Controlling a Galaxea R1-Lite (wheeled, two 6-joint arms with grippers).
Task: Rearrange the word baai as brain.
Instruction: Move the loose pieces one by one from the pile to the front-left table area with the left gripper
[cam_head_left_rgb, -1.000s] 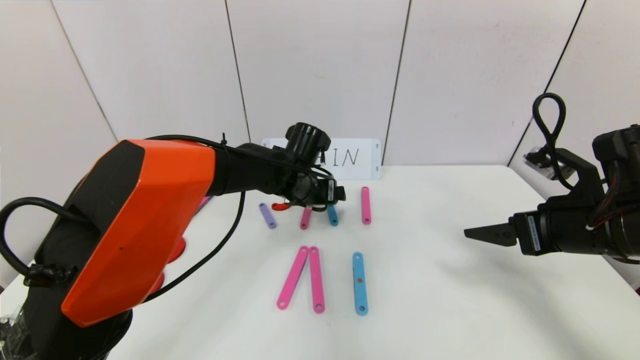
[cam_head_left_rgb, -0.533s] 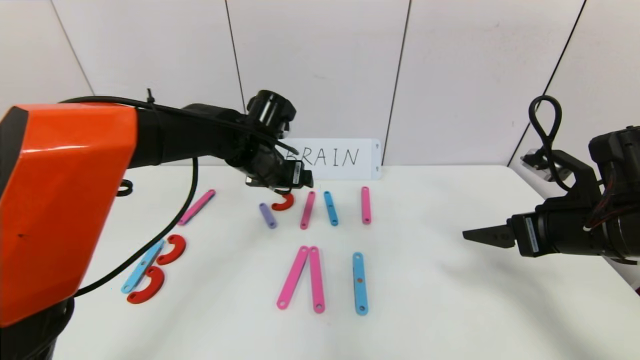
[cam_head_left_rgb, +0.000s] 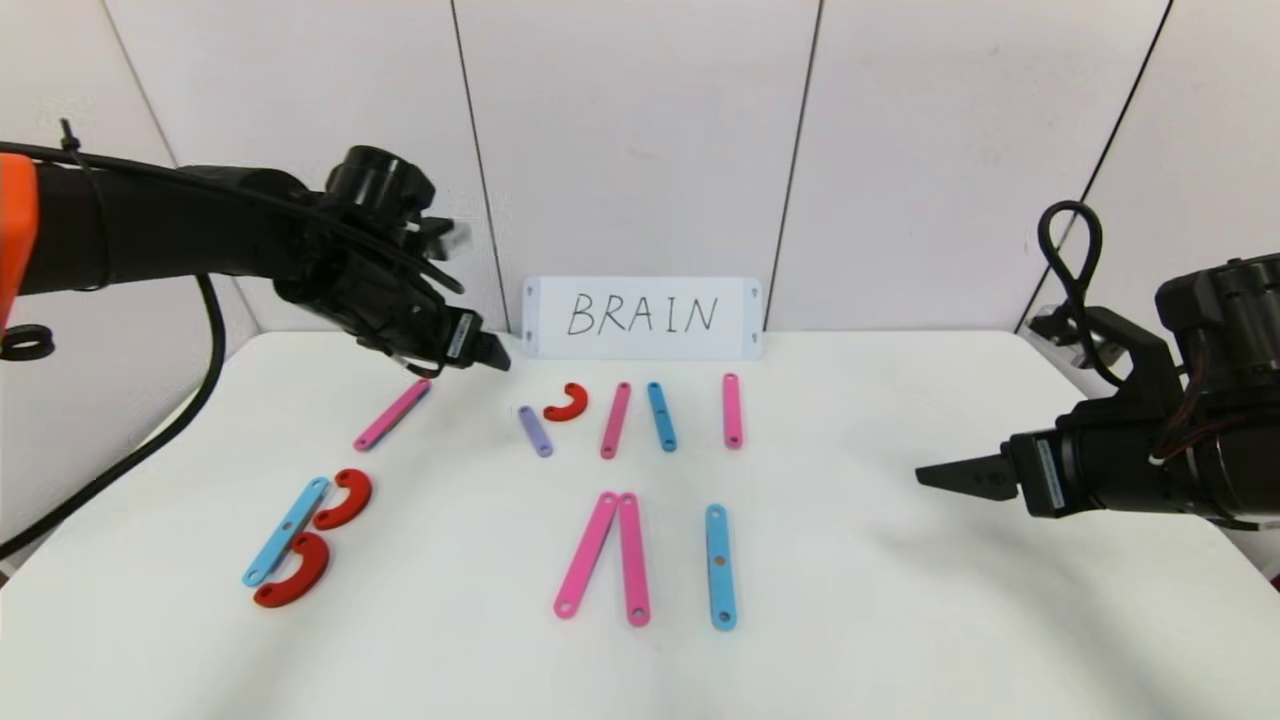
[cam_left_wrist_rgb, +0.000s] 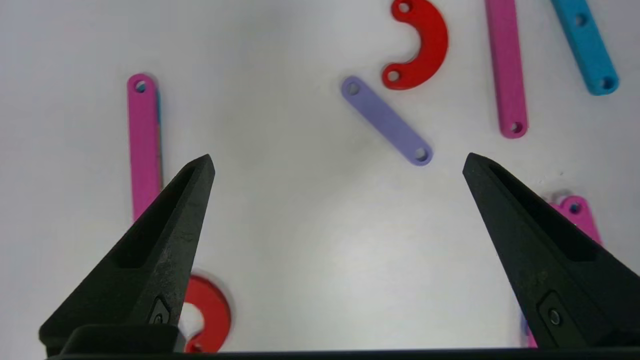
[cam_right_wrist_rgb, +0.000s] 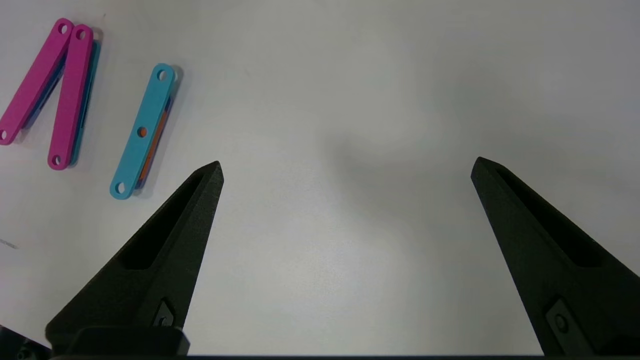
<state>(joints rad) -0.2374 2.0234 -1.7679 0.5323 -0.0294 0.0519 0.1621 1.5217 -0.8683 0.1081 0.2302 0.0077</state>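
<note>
The letter pieces lie flat on the white table. At the left, a blue strip lies with two red curves. A lone pink strip lies behind them. In the back row are a purple strip, a red curve, a pink strip, a blue strip and a pink strip. In front, two pink strips meet at their far ends, beside a blue strip. My left gripper hangs open and empty above the lone pink strip. My right gripper is open and empty at the right.
A white card with handwritten BRAIN stands against the back wall. The left arm's black cable hangs over the table's left edge. The right wrist view shows the front blue strip and bare table under the fingers.
My left arm has swung left and up, away from the red curve and purple strip in the back row. The left group of pieces has come into view. The right arm has barely moved.
</note>
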